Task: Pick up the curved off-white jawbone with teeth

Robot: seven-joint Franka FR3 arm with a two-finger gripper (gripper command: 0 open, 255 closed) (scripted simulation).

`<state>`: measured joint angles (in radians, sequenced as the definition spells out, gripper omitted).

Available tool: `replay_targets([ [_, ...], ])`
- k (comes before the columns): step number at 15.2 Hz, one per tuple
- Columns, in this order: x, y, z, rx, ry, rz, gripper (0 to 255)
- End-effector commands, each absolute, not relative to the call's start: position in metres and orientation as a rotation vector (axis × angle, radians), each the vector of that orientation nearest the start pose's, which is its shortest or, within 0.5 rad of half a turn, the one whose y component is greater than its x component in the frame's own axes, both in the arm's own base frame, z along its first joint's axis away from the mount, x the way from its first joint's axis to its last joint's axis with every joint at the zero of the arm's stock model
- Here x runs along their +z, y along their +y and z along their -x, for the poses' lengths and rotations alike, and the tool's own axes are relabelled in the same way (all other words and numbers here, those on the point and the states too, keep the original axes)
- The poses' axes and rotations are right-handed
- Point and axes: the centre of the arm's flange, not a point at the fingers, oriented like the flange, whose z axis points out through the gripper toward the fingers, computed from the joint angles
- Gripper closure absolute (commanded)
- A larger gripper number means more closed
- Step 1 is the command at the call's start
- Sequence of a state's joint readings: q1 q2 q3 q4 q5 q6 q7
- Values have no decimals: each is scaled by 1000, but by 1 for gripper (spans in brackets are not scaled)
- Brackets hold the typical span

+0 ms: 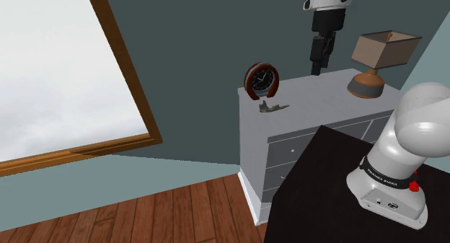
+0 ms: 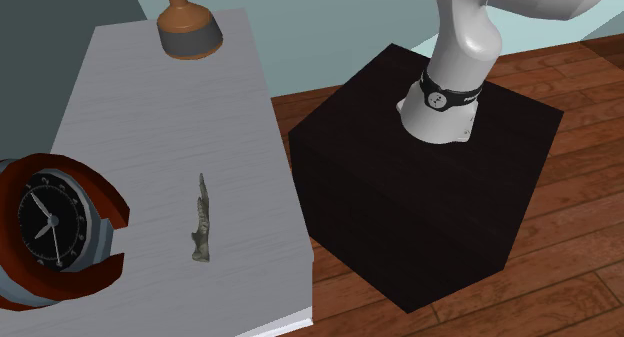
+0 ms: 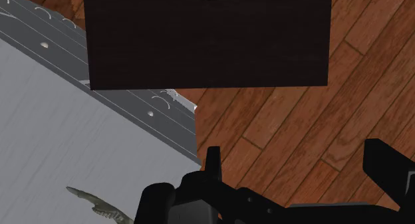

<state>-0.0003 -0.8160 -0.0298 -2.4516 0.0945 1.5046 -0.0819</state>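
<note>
Currently: approach step for you, nothing grasped.
Fingers (image 3: 213, 166): wide apart, empty.
Jawbone (image 1: 272, 107): probably lying flat; descend, straddle it.

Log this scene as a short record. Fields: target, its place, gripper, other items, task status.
target: jawbone, slim and curved, drawn grey-olive
place: lying flat on the dresser top, between the clock and the edge facing the stand
gripper: gripper open, holding nothing, in the air above the dresser, apart from the jawbone
other items: lamp at the dresser's end away from the clock
task status: jawbone not yet grasped
</note>
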Motion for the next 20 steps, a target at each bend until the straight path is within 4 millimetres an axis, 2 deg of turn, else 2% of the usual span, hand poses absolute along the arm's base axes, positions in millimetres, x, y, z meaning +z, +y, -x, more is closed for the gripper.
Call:
replay_targets([
  [1, 550, 0, -288, 189, -94, 3011, 0],
  [10, 465, -63, -331, 207, -404, 3027, 0],
  [20, 373, -125, -393, 226, -752, 3007, 0],
])
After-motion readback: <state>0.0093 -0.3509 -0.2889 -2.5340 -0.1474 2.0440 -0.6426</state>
